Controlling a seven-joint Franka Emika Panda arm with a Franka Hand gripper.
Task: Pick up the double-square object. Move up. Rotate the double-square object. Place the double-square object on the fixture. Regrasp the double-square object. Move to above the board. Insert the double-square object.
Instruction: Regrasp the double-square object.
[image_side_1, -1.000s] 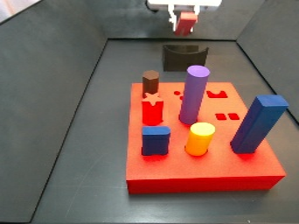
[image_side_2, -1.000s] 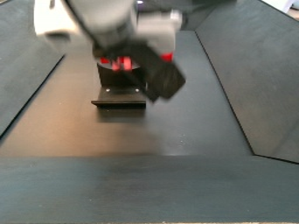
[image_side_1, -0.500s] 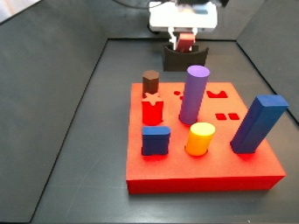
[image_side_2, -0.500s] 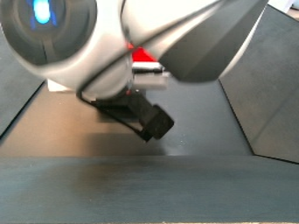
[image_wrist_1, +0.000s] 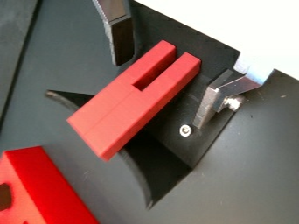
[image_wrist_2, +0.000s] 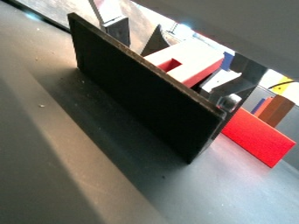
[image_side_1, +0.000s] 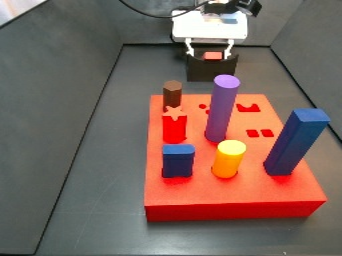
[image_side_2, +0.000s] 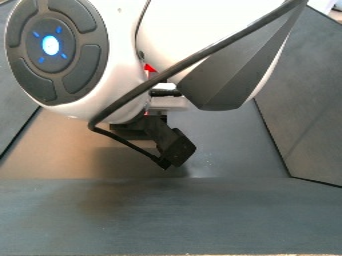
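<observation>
gripper (image_wrist_1: 176, 66) has come down onto the fixture (image_wrist_1: 176, 153) behind the board (image_side_1: 234, 195) | red bar (image_wrist_1: 131, 98) lies in its notch; fingers (image_wrist_1: 216, 101) spread, not touching | you're set for the regrasp

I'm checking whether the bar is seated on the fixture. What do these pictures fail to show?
- Side view: the arm body fills the frame, hiding the bar, fixture and gripper.
- Side view: the fixture is in view, but the bar looks small.
- Wrist view: the fixture's wall hides part of the bar.
</observation>
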